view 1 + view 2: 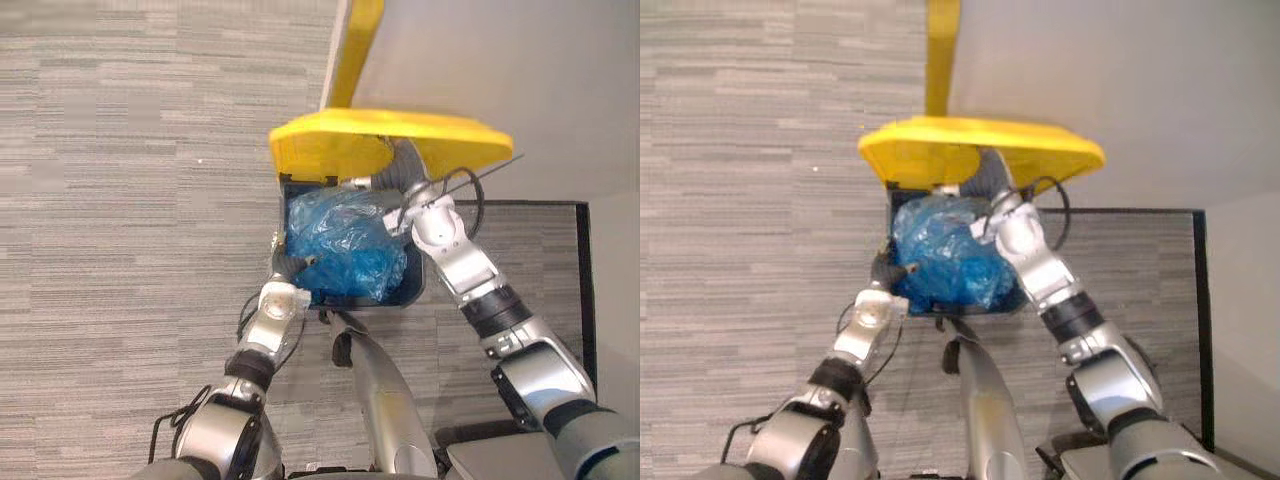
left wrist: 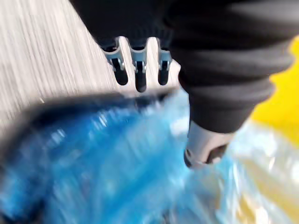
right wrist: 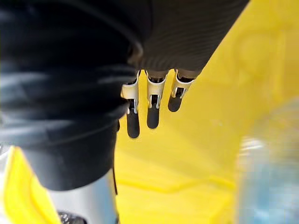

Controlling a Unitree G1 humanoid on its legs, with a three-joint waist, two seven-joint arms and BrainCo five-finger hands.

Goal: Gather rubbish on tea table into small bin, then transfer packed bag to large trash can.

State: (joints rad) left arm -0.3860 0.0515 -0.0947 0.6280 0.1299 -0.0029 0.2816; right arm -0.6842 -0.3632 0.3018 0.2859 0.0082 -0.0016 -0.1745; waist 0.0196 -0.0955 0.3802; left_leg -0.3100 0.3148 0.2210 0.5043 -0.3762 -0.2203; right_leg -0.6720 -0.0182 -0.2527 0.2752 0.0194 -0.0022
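The packed blue bag (image 1: 340, 245) lies crumpled in the dark large trash can (image 1: 415, 285), filling its mouth. The can's yellow lid (image 1: 330, 140) stands raised over the far side. My right hand (image 1: 405, 172) reaches under that lid, and in the right wrist view its straight fingers (image 3: 153, 100) rest against the lid's yellow underside (image 3: 205, 140). My left hand (image 1: 284, 264) sits at the can's left rim beside the bag. Its fingers (image 2: 140, 70) are straight, and the thumb (image 2: 203, 149) lies over the blue bag (image 2: 103, 163) without closing on it.
Grey striped carpet (image 1: 120, 200) spreads to the left and in front of the can. A white wall (image 1: 530, 70) rises behind it, with a black-edged panel (image 1: 583, 280) on the right. A yellow strip (image 1: 358, 45) runs up from the lid.
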